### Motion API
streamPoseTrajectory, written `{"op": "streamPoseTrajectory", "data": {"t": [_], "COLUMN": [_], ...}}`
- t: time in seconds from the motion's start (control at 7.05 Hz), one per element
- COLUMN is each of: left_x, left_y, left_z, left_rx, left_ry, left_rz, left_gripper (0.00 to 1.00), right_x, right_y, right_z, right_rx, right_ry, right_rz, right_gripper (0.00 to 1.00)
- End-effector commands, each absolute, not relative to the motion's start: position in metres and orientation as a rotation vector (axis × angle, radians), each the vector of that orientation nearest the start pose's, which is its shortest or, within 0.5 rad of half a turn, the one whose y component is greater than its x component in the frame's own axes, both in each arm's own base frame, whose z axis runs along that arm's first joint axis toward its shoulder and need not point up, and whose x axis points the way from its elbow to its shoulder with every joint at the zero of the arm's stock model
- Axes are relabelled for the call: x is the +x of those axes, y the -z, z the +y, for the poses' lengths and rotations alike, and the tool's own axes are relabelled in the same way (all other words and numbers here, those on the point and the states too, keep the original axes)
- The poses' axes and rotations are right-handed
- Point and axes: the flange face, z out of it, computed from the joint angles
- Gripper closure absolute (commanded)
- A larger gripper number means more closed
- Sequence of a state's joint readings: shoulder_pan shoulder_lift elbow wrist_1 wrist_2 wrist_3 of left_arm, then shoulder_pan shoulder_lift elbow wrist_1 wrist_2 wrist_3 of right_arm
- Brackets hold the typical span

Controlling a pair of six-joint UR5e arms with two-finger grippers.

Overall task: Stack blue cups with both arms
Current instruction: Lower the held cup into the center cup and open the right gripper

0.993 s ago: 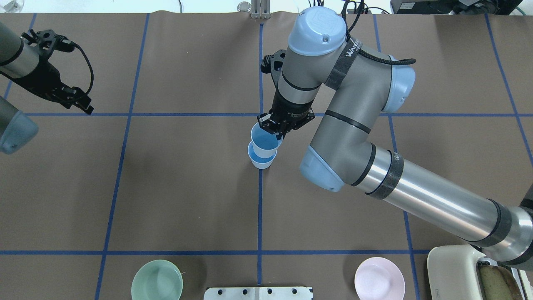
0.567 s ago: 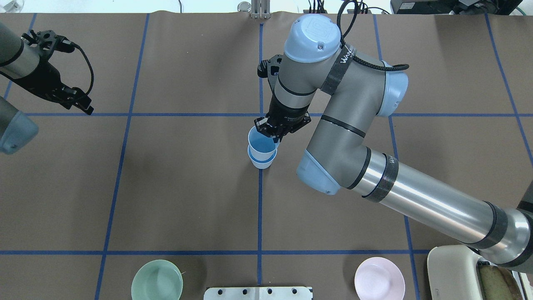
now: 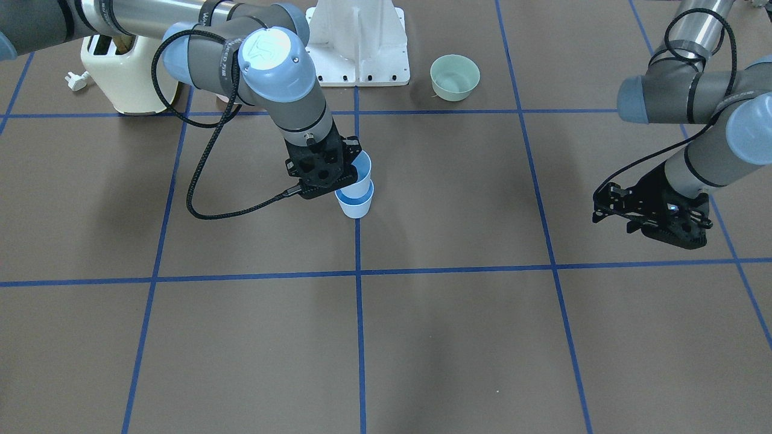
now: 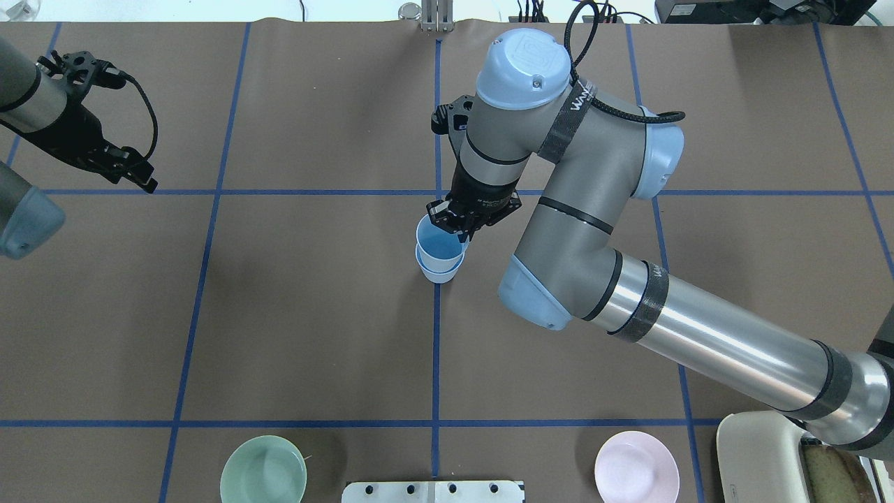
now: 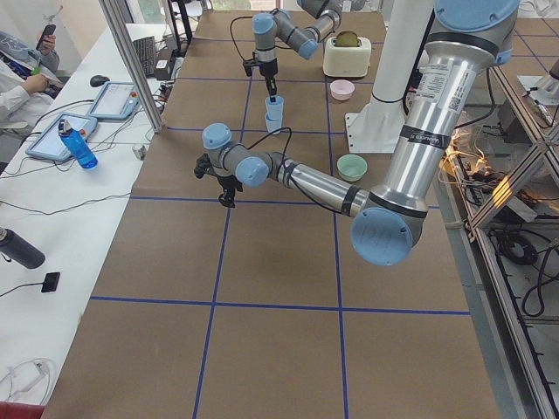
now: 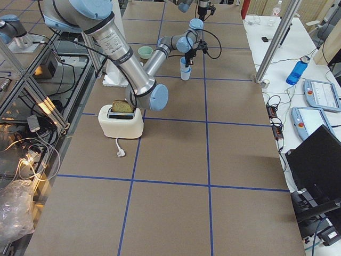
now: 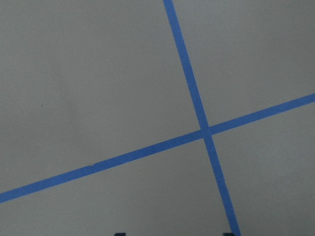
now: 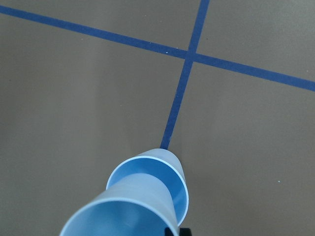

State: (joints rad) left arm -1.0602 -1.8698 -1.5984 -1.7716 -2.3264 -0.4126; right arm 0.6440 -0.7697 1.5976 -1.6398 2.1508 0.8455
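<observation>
the right gripper pinches the upper cup at its rim, its base nested in the lower cup standing mid worktop. thin plastic: likely light, slick, squashable; a gentle rim hold suits.

Just left of centre in the upper half, the right claw pinches the rim of the upper cup. That cup sits partly nested in the lower cup, which stands on a blue tape line on the brown tabletop. At the right edge the left claw hangs over the tabletop, holding nothing. A green bowl and a cream toaster stand along the top.
</observation>
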Motion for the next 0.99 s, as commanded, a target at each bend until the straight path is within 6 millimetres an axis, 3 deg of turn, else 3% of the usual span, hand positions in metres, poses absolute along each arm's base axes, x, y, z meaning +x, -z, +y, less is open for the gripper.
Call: {"op": "streamPoseTrajectory", "data": {"t": [0.0,0.14,0.28,0.43,0.71,0.85], "left_x": [0.246,0.247,0.246,0.246,0.242,0.215], "left_y": [-0.455,-0.455,-0.455,-0.455,-0.45,-0.448], "left_z": [-0.572,-0.572,-0.572,-0.572,-0.574,-0.585], "left_rx": [0.122,0.12,0.121,0.119,0.131,0.15], "left_ry": [-0.291,-0.292,-0.291,-0.29,-0.287,-0.248], "left_rz": [0.885,0.887,0.886,0.886,0.889,0.894], "left_gripper": [0.28,0.28,0.28,0.28,0.28,0.27], "right_x": [-0.513,-0.513,-0.513,-0.512,-0.509,-0.491], "right_y": [-0.161,-0.162,-0.163,-0.162,-0.158,-0.153], "right_z": [-0.484,-0.484,-0.485,-0.484,-0.483,-0.49], "right_rx": [0.04,0.045,0.05,0.004,0.001,0.039], "right_ry": [0.294,0.288,0.275,0.18,0.165,0.153], "right_rz": [-0.92,-0.917,-0.929,-0.931,-0.939,-0.972], "right_gripper": [1.0,1.0,0.21,0.0,0.0,0.0]}}
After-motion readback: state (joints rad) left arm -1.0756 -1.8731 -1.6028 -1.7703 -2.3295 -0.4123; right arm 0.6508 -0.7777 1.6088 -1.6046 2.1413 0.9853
